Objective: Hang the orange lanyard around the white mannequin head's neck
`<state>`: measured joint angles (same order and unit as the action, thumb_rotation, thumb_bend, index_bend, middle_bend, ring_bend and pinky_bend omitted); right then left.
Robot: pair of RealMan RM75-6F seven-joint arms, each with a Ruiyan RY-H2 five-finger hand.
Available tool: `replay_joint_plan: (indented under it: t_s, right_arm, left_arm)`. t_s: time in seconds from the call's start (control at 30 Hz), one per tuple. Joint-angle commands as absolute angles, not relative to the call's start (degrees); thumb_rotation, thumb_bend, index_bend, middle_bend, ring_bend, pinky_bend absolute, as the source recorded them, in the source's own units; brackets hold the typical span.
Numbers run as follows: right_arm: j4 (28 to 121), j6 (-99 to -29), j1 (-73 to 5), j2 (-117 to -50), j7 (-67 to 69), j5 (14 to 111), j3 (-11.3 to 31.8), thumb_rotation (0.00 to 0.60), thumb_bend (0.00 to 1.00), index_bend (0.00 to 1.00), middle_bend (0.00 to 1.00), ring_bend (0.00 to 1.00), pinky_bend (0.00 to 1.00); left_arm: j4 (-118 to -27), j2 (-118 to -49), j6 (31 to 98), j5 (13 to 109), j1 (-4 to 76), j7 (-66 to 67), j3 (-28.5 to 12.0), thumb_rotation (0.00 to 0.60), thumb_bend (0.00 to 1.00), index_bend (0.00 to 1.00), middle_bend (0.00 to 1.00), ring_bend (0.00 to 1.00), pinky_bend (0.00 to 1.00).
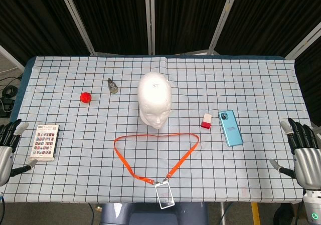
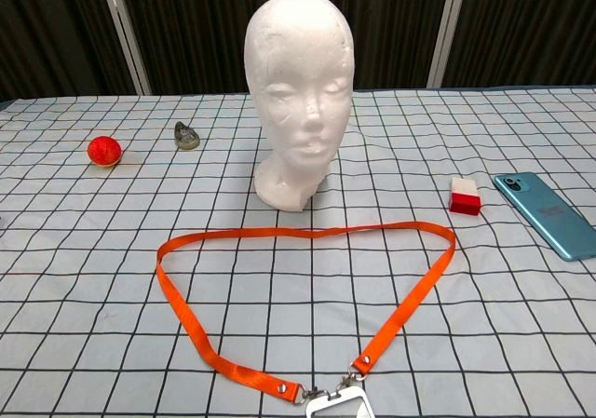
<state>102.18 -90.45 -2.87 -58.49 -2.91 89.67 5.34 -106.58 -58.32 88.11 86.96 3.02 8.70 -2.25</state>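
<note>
The white mannequin head point(image 1: 155, 99) point(image 2: 298, 87) stands upright near the middle of the checked table, facing me. In front of it the orange lanyard point(image 1: 145, 157) point(image 2: 279, 236) lies flat in an open loop, its clear badge holder point(image 1: 165, 194) point(image 2: 337, 406) at the table's near edge. My left hand point(image 1: 7, 144) hangs at the far left edge with fingers apart, holding nothing. At the far right edge my right hand point(image 1: 304, 152) also has its fingers spread and holds nothing. Neither hand shows in the chest view.
A red ball point(image 1: 86, 96) point(image 2: 104, 150) and a small grey object point(image 1: 113, 85) point(image 2: 186, 136) lie at the back left. A card pack point(image 1: 45, 142) lies near my left hand. A red-white block point(image 1: 206, 121) point(image 2: 465, 195) and a blue phone point(image 1: 230, 128) point(image 2: 549, 213) lie on the right.
</note>
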Motion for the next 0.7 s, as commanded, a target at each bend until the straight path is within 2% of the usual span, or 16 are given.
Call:
replay_joint_plan:
  t_s: [0.03, 0.23, 0.4, 0.53, 0.6, 0.7]
  right_arm:
    - [102.06, -90.26, -2.93, -58.62, -3.09, 89.83, 5.18, 0.600, 0.00, 0.05, 0.00, 0.00, 0.00]
    - [101.45, -87.58, -3.92, -59.16, -3.48, 89.23, 4.68, 0.600, 0.00, 0.05, 0.00, 0.00, 0.00]
    - [100.78, -79.98, -8.32, -60.54, -7.18, 87.51, 5.20, 0.600, 0.01, 0.08, 0.00, 0.00, 0.00]
    - [100.46, -71.06, -15.15, -62.55, -13.28, 85.86, 7.26, 0.600, 0.08, 0.22, 0.00, 0.00, 0.00]
    - [98.51, -65.30, -21.16, -66.16, -20.57, 86.04, 9.20, 0.600, 0.14, 0.31, 0.00, 0.00, 0.00]
    - [96.91, -61.32, -24.79, -70.33, -24.33, 83.26, 10.43, 0.600, 0.22, 0.40, 0.00, 0.00, 0.00]
  left_arm:
    - [-106.57, -58.47, 88.12, 86.82, 2.99, 9.00, -2.29, 0.600, 0.00, 0.00, 0.00, 0.00, 0.00]
    - [-106.48, -58.86, 87.87, 86.75, 3.09, 9.77, -2.22, 0.600, 0.00, 0.00, 0.00, 0.00, 0.00]
    - [-106.80, -58.92, 87.93, 86.26, 3.17, 9.32, -2.60, 0.600, 0.00, 0.00, 0.00, 0.00, 0.00]
    - [-106.15, -59.42, 86.47, 84.31, 3.93, 9.75, -3.27, 0.600, 0.00, 0.00, 0.00, 0.00, 0.00]
    - [-104.98, -60.34, 85.33, 82.57, 4.75, 10.56, -4.06, 0.600, 0.00, 0.00, 0.00, 0.00, 0.00]
    - [-103.96, -61.40, 85.03, 81.30, 5.13, 12.16, -4.56, 0.600, 0.00, 0.00, 0.00, 0.00, 0.00]
